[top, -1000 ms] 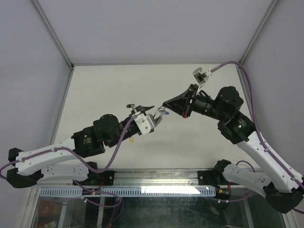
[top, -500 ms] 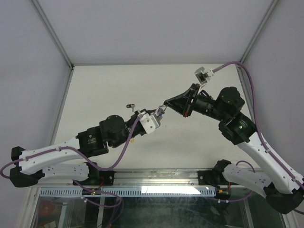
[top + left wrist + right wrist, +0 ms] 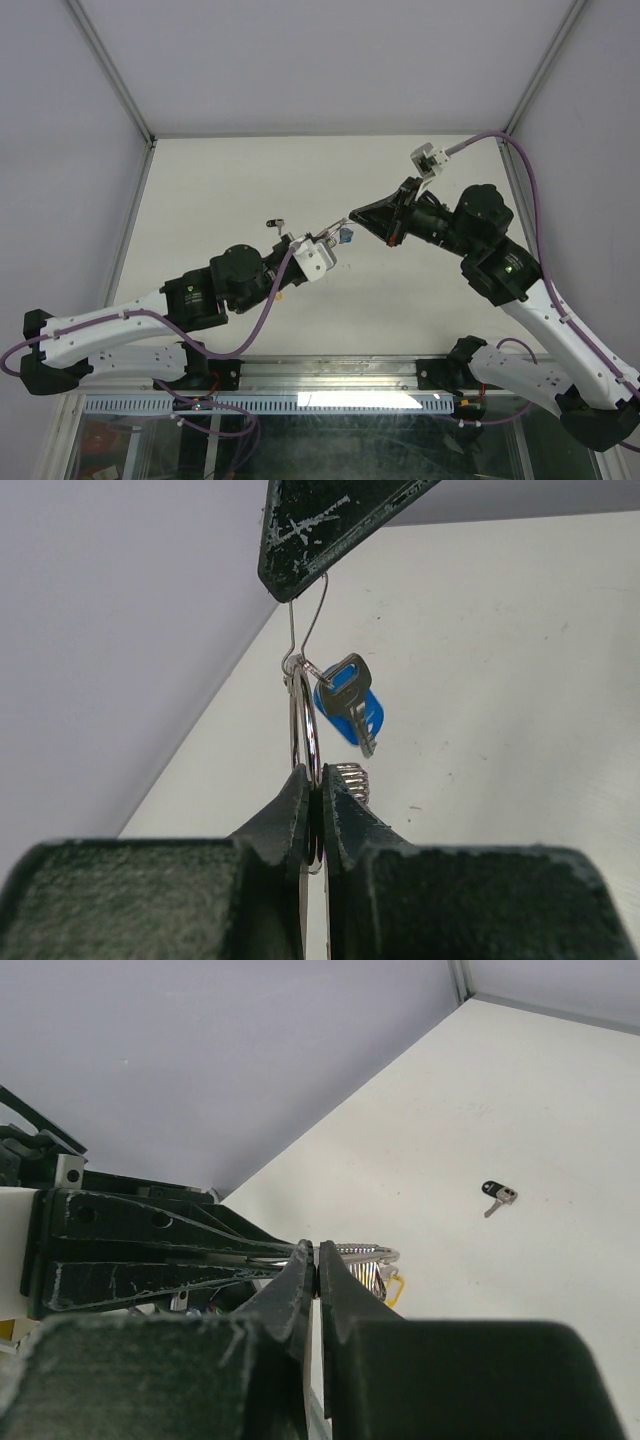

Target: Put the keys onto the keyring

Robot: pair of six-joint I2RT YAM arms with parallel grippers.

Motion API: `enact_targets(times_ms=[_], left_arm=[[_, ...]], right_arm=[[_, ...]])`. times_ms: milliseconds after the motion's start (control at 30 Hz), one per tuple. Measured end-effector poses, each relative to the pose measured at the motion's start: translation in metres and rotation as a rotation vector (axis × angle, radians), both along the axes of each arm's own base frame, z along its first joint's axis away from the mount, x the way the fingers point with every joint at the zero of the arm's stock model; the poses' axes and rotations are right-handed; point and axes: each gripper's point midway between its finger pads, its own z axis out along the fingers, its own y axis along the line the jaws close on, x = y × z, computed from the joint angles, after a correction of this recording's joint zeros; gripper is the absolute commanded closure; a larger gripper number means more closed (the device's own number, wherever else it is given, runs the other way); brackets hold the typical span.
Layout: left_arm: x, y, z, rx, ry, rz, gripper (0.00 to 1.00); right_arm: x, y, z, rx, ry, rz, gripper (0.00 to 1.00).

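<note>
My left gripper [image 3: 315, 780] is closed tight on the keyring [image 3: 314, 735], pinching its lower edge so that the ring stands upright and edge-on between my fingers, lifted above the table [image 3: 220, 190]. My right gripper [image 3: 316, 1255] is also pressed shut, its tips meeting my left ones almost nose to nose over the middle of the table. In the left wrist view its dark tip clamps the top of a thin wire loop [image 3: 308, 615] that runs down to the upper part of the ring. The key with the blue head [image 3: 352, 712] hangs where that loop meets the ring, just right of the ring, with its blade pointing down and slightly tilted. From above, the same blue key [image 3: 345, 237] shows as a small blue spot between my two grippers. A short ribbed metal piece [image 3: 349, 776] sits against my left fingertips, just beside the ring; I cannot tell what it is. In the right wrist view, part of a yellow tag [image 3: 392, 1286] peeks out below my right fingers, and I cannot tell whether it is on the ring. A small dark-headed key [image 3: 497, 1193] lies flat on the table, well apart from both grippers, on the far left side of the place where they meet.
</note>
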Motion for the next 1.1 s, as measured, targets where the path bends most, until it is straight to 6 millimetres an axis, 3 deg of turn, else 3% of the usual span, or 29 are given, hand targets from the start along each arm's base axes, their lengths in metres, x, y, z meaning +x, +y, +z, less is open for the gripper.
enact_targets(times_ms=[100, 267, 367, 567, 767, 900, 1100], left_arm=[[-0.001, 0.001, -0.001, 0.001, 0.000, -0.002, 1.00], [-0.003, 0.003, 0.002, -0.007, -0.002, -0.015, 1.00], [-0.005, 0.003, 0.003, -0.009, -0.002, -0.023, 1.00], [-0.012, -0.001, -0.007, 0.031, 0.022, -0.072, 1.00], [-0.020, -0.007, -0.007, 0.052, 0.072, -0.118, 1.00], [-0.026, -0.009, -0.006, 0.068, 0.107, -0.147, 1.00], [-0.038, -0.014, -0.006, 0.099, 0.151, -0.212, 1.00]], right_arm=[[0.003, -0.002, -0.005, -0.022, -0.001, -0.021, 1.00], [0.011, -0.010, -0.017, -0.083, -0.007, -0.075, 0.66], [0.017, -0.016, -0.026, -0.129, -0.014, -0.112, 0.60], [0.015, -0.029, -0.019, -0.159, -0.119, -0.137, 0.56], [-0.007, -0.042, -0.003, -0.125, -0.334, -0.098, 0.54], [-0.025, -0.037, 0.004, -0.115, -0.461, -0.001, 0.53], [-0.045, -0.019, -0.021, -0.144, -0.582, 0.197, 0.52]])
